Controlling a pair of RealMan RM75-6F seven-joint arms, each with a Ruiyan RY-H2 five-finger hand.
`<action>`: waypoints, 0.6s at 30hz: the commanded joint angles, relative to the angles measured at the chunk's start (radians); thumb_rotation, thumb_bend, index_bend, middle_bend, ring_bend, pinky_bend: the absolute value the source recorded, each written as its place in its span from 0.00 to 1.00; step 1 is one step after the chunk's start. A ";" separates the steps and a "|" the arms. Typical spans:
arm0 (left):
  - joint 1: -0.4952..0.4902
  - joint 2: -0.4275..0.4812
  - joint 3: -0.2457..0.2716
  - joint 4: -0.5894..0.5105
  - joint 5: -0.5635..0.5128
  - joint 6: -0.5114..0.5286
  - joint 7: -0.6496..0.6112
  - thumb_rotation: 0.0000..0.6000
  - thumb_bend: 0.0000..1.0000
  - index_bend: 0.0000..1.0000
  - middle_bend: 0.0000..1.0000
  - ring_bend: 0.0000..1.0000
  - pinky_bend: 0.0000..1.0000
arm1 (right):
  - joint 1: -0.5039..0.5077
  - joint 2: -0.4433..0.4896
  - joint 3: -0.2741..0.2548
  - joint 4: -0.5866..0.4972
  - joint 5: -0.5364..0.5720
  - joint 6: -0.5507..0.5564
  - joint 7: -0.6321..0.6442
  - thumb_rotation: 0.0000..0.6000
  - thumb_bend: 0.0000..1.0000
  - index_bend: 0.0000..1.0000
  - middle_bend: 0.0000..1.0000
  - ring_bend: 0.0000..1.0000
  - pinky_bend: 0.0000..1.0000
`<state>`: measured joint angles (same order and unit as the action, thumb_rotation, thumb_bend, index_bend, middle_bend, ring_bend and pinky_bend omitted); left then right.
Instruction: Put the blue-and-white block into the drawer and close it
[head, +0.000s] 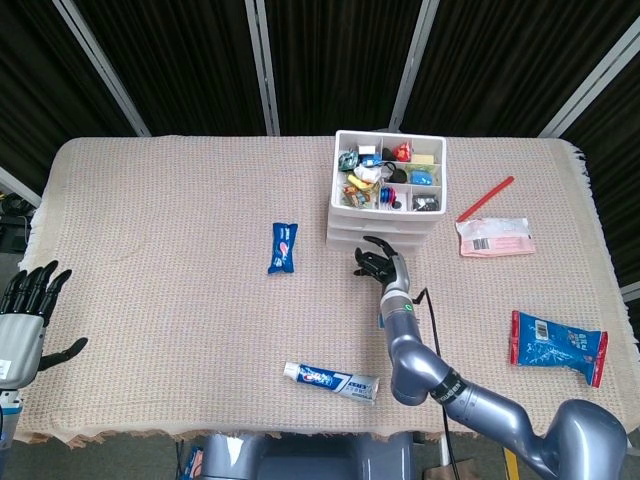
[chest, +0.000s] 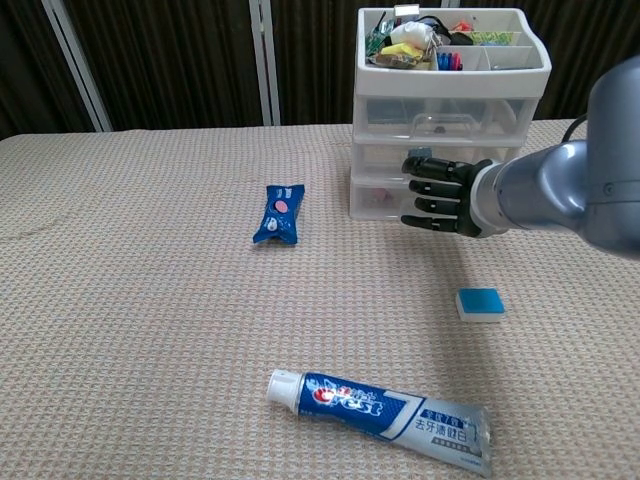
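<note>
Lying on the worktop (head: 150, 230): one toothpaste tube (head: 331, 380), two blue packets (head: 283, 246) (head: 557, 346), one blue-and-white block (chest: 480, 304), one drawer unit (head: 388, 190), one red stick (head: 485, 198), one pink pouch (head: 494, 237).

Beige woven tablecloth (chest: 150, 300) under everything. Before the white translucent plastic drawer unit (chest: 452, 110) lies a small blue-and-white block (chest: 480, 304); nearer still, a blue-and-white toothpaste tube with red lettering (chest: 380, 406); left of the unit, a blue snack packet (chest: 279, 213).
</note>
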<state>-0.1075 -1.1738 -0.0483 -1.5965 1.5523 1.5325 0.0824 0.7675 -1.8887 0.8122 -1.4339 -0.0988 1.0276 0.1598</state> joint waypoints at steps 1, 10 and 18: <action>-0.001 0.000 0.000 -0.001 -0.001 -0.002 -0.001 1.00 0.18 0.08 0.00 0.00 0.00 | 0.007 -0.005 0.008 0.012 0.002 -0.004 0.005 1.00 0.34 0.29 0.73 0.72 0.50; -0.003 0.005 0.000 -0.005 -0.005 -0.009 -0.008 1.00 0.18 0.08 0.00 0.00 0.00 | 0.035 -0.020 0.028 0.047 0.021 -0.032 0.006 1.00 0.35 0.30 0.73 0.72 0.50; -0.004 0.007 0.000 -0.005 -0.005 -0.011 -0.012 1.00 0.18 0.08 0.00 0.00 0.00 | 0.054 -0.027 0.036 0.052 0.043 -0.040 0.001 1.00 0.37 0.37 0.73 0.72 0.50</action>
<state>-0.1118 -1.1670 -0.0481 -1.6015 1.5470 1.5214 0.0699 0.8215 -1.9156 0.8486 -1.3807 -0.0562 0.9871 0.1608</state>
